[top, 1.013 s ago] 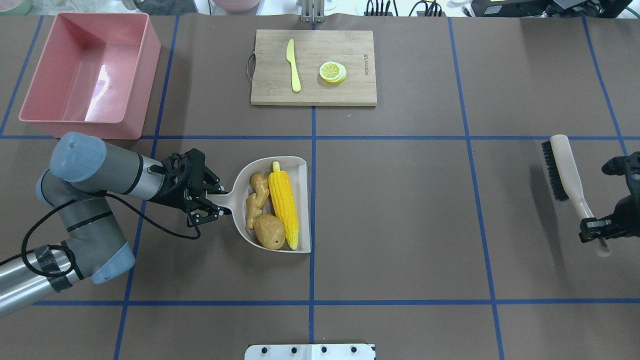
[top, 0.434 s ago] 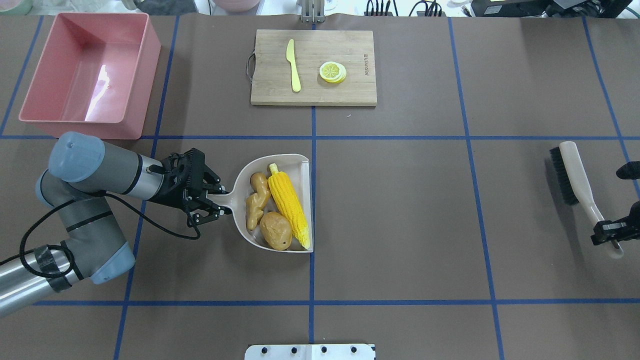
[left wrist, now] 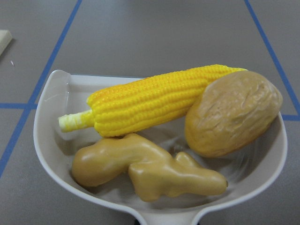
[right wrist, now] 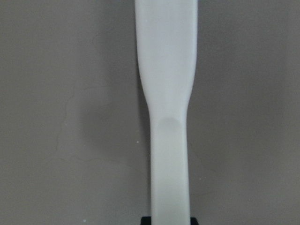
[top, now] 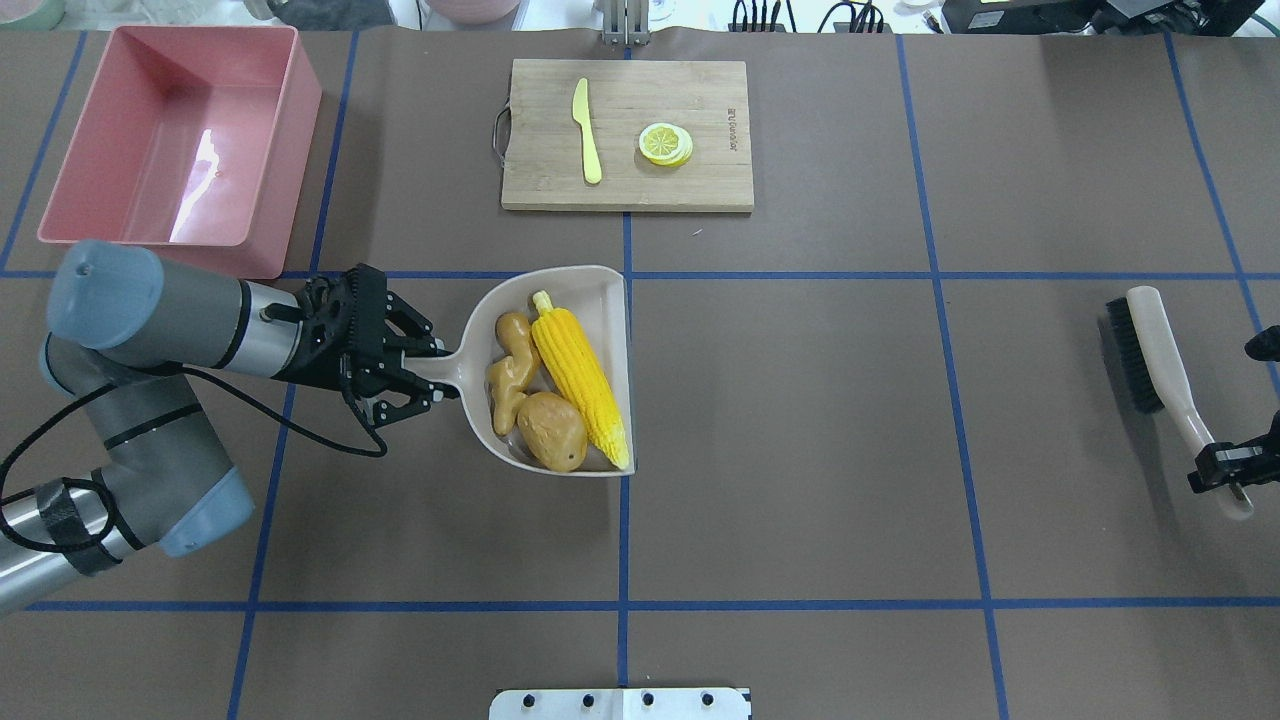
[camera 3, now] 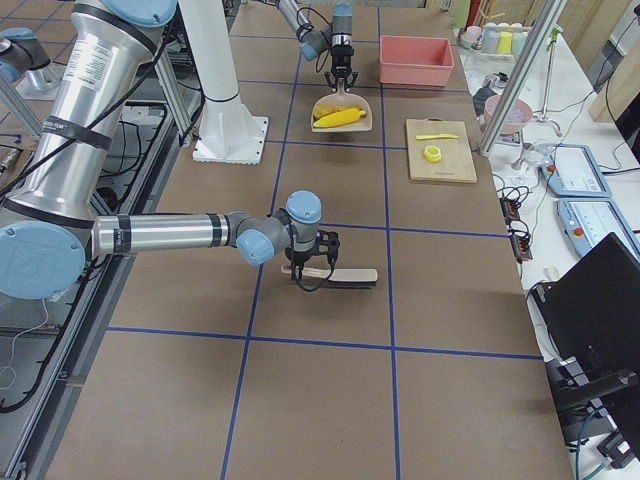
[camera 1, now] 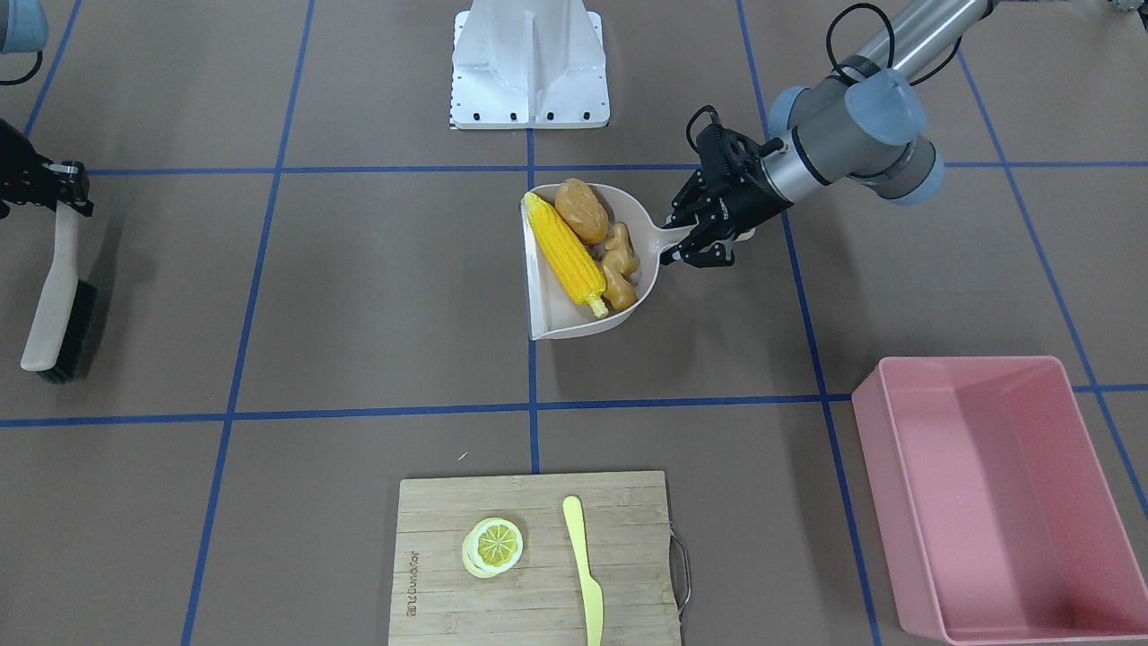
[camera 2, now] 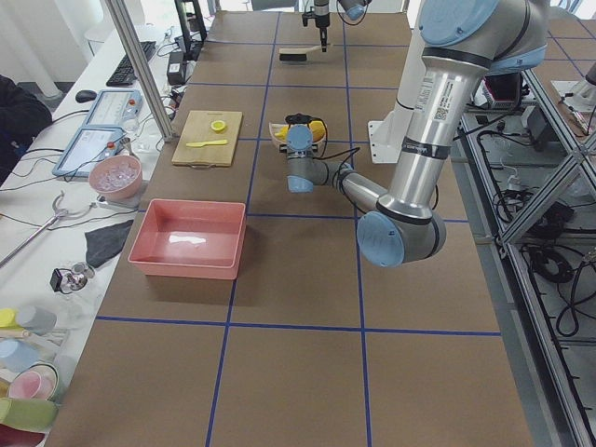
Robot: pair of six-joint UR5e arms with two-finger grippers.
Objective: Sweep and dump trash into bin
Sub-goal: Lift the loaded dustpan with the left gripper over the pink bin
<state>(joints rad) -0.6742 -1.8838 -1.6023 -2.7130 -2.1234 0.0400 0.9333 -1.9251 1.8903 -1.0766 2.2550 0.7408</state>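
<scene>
In the front-facing view, the left gripper (camera 1: pixel 698 240) is clamping the handle of the dustpan (camera 1: pixel 560 327), whose open mouth is facing the robot's right. The corn cob (camera 1: pixel 565 254), potato (camera 1: pixel 581 211) and ginger root (camera 1: pixel 621 265) are lying inside it.

From overhead, the corn cob's long axis is running diagonally beside the mouth, its pale stalk end pointing away from the robot. The ginger root is lying roughly parallel, nearer the handle. The potato is sitting at the near end, touching the corn cob. The bin (top: pixel 305 120) is standing at the far left corner, well apart from the dustpan. The right gripper (top: pixel 1222 467) is gripping the handle end of the brush (top: pixel 1150 345).

The left wrist view is showing the three toys crowded together. The right wrist view is showing the brush handle running straight ahead.
</scene>
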